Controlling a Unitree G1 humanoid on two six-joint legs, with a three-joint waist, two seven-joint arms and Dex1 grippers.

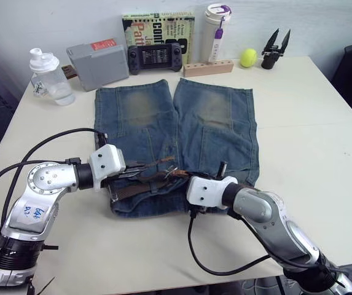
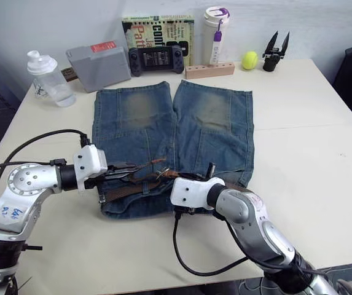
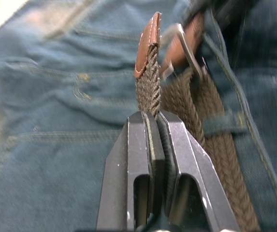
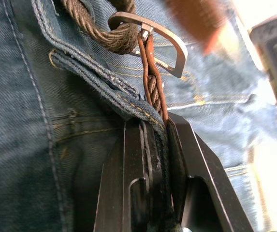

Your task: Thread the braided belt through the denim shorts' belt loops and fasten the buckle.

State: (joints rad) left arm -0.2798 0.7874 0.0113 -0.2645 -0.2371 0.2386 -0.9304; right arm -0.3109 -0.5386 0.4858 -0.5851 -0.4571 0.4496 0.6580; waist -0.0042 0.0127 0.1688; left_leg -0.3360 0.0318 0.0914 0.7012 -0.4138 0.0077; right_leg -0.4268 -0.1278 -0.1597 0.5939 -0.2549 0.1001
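Observation:
The denim shorts lie flat on the table, waistband toward me. The braided belt runs along the waistband and under a belt loop. My left gripper is shut on the braid just behind the leather tip, holding it raised close beside the buckle. My right gripper is shut on the belt right behind the silver buckle, with the waistband edge against its fingers. Both grippers meet over the middle of the waistband.
Along the table's far edge stand a clear bottle, a grey box, a game controller, a book, a white tumbler, a wooden block, a yellow ball and a loose black gripper.

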